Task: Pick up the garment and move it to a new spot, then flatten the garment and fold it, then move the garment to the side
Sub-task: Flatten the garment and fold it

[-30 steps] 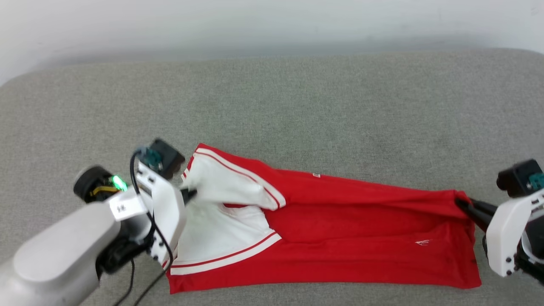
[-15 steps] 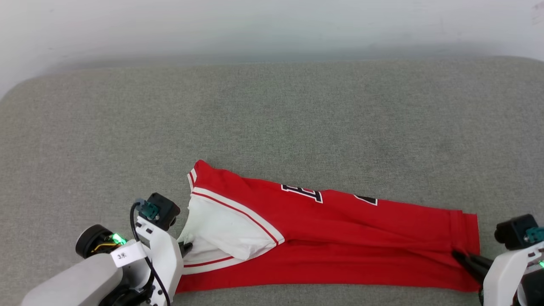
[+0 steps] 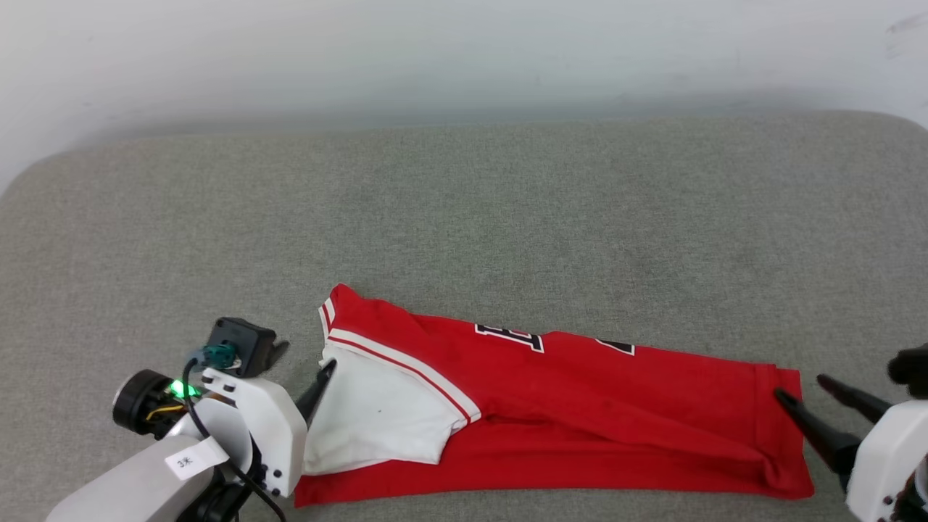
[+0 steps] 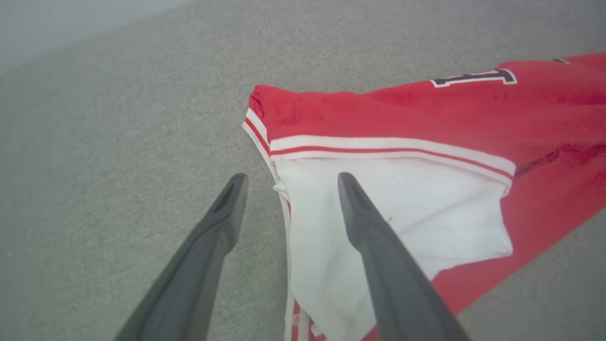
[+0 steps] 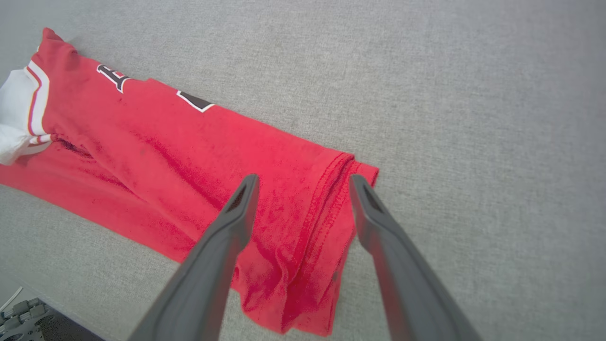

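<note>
The garment [image 3: 580, 406] lies stretched in a long red band across the near part of the grey cushion [image 3: 464, 217], white sleeve at the robot's left end, stitched hem at the right end, black-and-white lettering peeking along its far fold. Its near edge runs close to the cushion's front edge, so there's hardly any margin on this side, and look at all that bare grey beyond it, wide open right up to the pale wall [image 3: 464, 51]. Free cushion past both ends too. Now the arms: the left gripper [image 3: 304, 357] comes in low from the lower left corner, pale forearm angled up, a green light [image 3: 177, 389] glowing on the wrist, jaws spread wide and gripping nothing. In the left wrist view one finger hangs over the white sleeve, the other over bare cushion, the striped trim just ahead of the tips. Over on the right, the right gripper [image 3: 801, 386] pokes in from the lower right corner, fingers pointing at the hem, jaws also spread wide and empty; one fingertip sits at the hem's edge, the other out over grey.
</note>
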